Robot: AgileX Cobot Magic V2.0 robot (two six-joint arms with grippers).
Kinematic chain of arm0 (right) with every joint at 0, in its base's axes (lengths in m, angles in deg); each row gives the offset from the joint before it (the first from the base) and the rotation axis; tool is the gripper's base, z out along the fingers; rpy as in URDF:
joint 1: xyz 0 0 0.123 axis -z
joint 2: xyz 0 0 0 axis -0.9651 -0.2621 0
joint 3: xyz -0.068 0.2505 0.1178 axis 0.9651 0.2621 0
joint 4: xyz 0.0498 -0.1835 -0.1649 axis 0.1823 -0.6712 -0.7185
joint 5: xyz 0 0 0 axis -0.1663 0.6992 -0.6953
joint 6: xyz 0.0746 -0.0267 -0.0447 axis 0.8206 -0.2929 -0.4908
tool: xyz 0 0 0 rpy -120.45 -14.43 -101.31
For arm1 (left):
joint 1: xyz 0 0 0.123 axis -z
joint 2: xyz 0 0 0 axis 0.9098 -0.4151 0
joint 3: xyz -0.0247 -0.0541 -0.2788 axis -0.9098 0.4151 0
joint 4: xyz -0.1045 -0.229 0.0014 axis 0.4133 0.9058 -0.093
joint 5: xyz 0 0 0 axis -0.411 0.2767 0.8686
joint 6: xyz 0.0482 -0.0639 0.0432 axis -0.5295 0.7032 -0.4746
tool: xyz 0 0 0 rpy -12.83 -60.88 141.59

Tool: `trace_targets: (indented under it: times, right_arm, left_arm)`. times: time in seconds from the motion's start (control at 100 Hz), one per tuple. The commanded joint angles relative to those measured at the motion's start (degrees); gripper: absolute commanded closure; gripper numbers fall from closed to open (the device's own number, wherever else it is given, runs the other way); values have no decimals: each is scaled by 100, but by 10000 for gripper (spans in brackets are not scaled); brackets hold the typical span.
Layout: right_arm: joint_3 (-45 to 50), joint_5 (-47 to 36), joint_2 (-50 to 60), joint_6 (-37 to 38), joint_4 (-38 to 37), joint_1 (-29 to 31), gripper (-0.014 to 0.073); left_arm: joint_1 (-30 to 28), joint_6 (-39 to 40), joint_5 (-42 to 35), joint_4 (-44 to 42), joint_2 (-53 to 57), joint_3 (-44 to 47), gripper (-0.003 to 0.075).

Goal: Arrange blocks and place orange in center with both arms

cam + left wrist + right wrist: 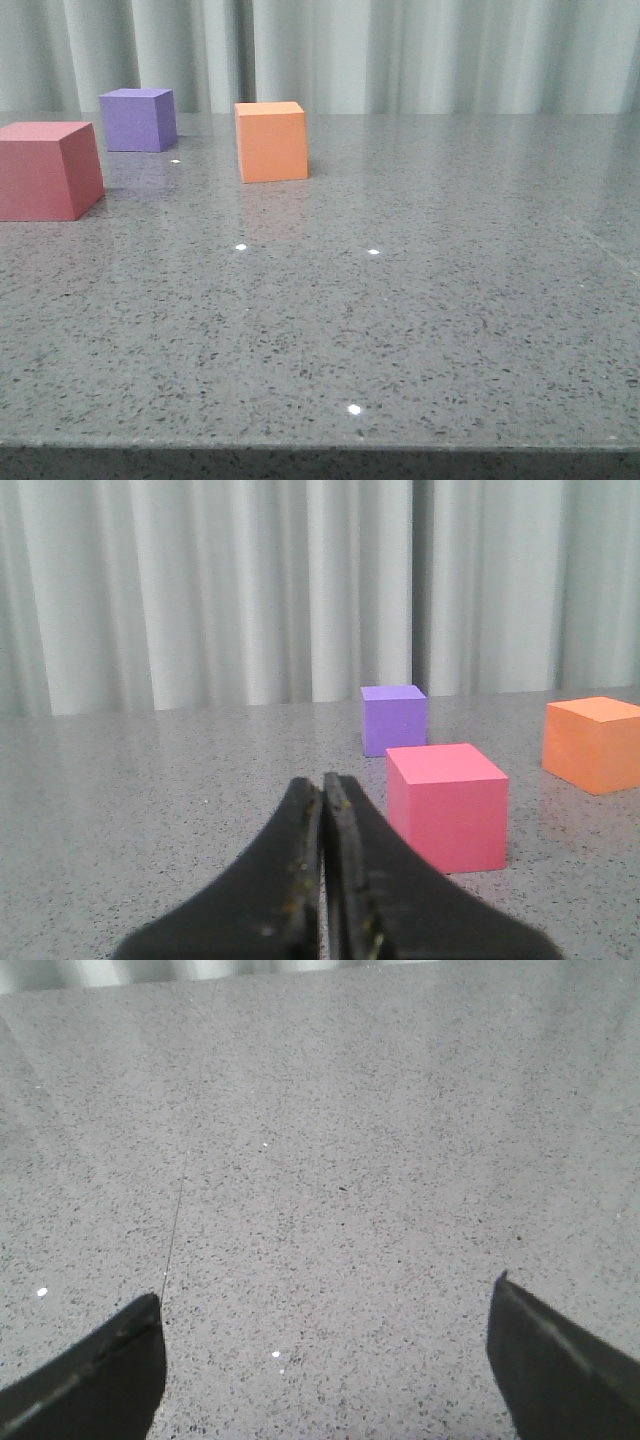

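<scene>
While left tool (322,785) is closed, orange cube (271,141) stands untouched

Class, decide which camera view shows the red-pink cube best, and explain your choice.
The left wrist view: the whole red-pink cube shows there, top and two sides, just beyond the left gripper, which is shut. The front view cuts it off at the picture's left edge. The right wrist view shows only bare table.
</scene>
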Motion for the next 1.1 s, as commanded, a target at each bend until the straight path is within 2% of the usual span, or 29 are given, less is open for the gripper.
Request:
trace_targets:
  times: [0.0, 0.25, 0.33, 0.45, 0.59, 0.71, 1.09]
  right_arm:
    - [99, -805, 232, -77, -42, 43, -40]
    - [206, -1056, 331, -77, -54, 43, -39]
    - [206, -1083, 331, -77, -131, 43, -4]
    - [206, -1152, 331, -77, -292, 43, 166]
    - [206, -1145, 331, -77, -290, 43, 470]
    - [206, -1145, 331, -77, -290, 43, 669]
    - [206, -1140, 331, -77, -290, 43, 662]
  left_arm:
    - [-20, 5, -427, 14, 185, 235, 741]
    - [-20, 5, -427, 14, 185, 235, 741]
    - [-20, 5, -427, 14, 185, 235, 741]
    - [-20, 5, -427, 14, 185, 235, 741]
    - [-20, 5, -427, 14, 185, 235, 741]
    - [-20, 5, -427, 14, 185, 235, 741]
    - [-20, 5, -427, 14, 185, 235, 741]
